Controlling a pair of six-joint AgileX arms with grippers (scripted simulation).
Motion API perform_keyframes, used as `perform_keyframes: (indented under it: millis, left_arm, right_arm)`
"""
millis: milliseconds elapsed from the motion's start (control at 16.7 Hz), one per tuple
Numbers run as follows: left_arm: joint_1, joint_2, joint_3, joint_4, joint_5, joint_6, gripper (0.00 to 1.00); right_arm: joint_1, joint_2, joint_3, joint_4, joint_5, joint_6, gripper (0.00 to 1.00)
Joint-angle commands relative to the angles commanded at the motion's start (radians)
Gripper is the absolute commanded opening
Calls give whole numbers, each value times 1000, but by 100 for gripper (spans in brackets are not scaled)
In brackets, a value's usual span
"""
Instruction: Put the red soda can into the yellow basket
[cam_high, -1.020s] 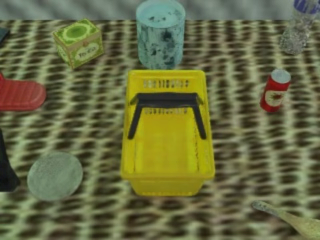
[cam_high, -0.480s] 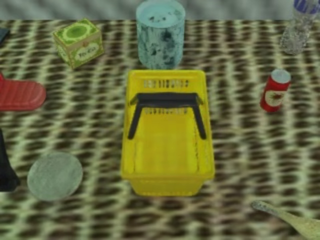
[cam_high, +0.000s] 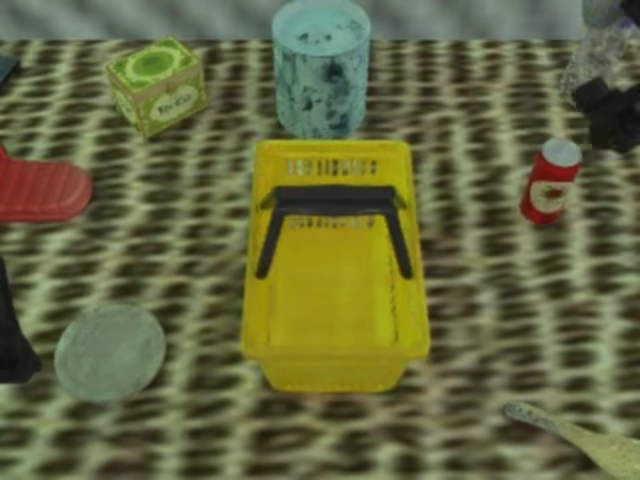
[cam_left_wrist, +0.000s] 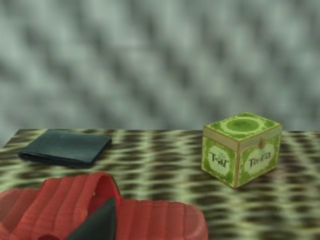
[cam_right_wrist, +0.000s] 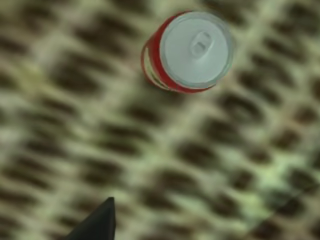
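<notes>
The red soda can stands upright on the right side of the table, apart from the yellow basket at the centre, whose black handle lies folded across it. My right gripper hovers just behind and right of the can, open and holding nothing. In the right wrist view the can shows its silver top from above, and one dark fingertip is well clear of it. My left arm is parked at the left edge, its gripper open.
A green tea box and a speckled cup stand behind the basket. A red slipper lies far left, a grey disc front left, a spoon front right, and a clear bottle behind the can.
My right gripper has come into the top view at the far right, over the bottle and near the can. Nothing else has moved.
</notes>
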Motion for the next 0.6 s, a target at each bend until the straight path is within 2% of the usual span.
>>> perform_keyframes:
  millis: [300,600]
  left_arm:
    - [0,0,0,0,0,0,100]
    - [0,0,0,0,0,0,100]
  right_arm:
    - [32,414,404,-230,1,-92,100]
    - [47,579,590,-326,1,-135,100]
